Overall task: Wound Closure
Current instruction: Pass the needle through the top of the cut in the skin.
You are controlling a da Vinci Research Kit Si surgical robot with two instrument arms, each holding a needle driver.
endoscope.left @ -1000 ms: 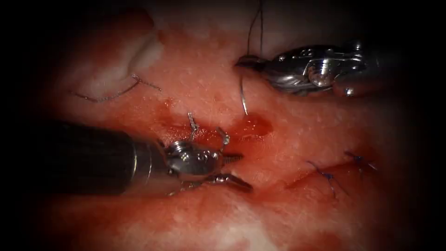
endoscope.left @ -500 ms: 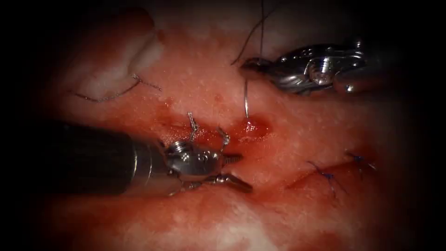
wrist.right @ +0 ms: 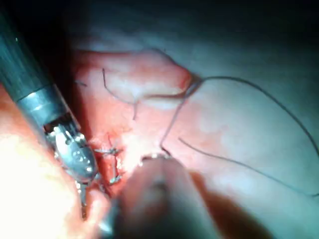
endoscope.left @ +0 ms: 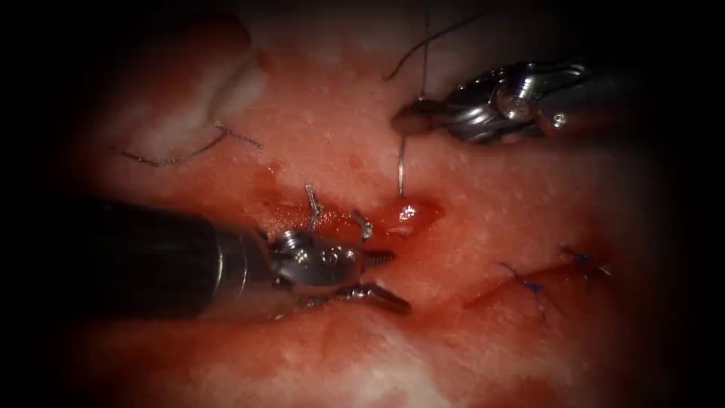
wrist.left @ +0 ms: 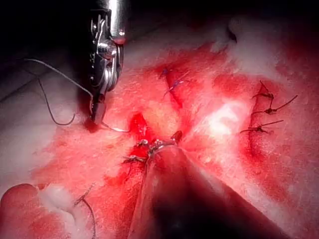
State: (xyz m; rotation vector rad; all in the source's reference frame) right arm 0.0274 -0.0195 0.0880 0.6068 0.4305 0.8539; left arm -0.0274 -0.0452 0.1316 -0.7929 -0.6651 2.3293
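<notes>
- Around the work: the tissue (endoscope.left: 483, 211) carries finished stitches (endoscope.left: 538, 289) on a second cut to the right, a loose cut end of thread (endoscope.left: 189, 151) lying up and to the left, and two knotted stitches (endoscope.left: 313, 204) on the main cut (endoscope.left: 340, 219) just above the left tool
- Red fluid (endoscope.left: 408, 215) pools at the right end of that cut, directly under the needle's point
- The left tool's dark shaft (endoscope.left: 121, 261) covers much of the tissue on the left side of the cut; in the left wrist view the same shaft (wrist.left: 189, 194) hides its own jaws
- In the right wrist view the right tool's body (wrist.right: 154, 199) is a blur in front, so its grip cannot be read there; the left tool (wrist.right: 75, 154) shows beside the stitches
- The thread (endoscope.left: 423, 53) runs up from the right tool into the dark and its far end is lost
- The right tool (endoscope.left: 411, 119) has its jaws closed on the needle (endoscope.left: 401, 162) near its rear end; the needle hangs down from the jaws with its tip just at the fluid, and whether the tip has entered the tissue is hard to tell
- The left tool (endoscope.left: 381, 276) has its jaws parted and holds nothing, lying just below the cut, near the needle's tip but apart from it
</notes>
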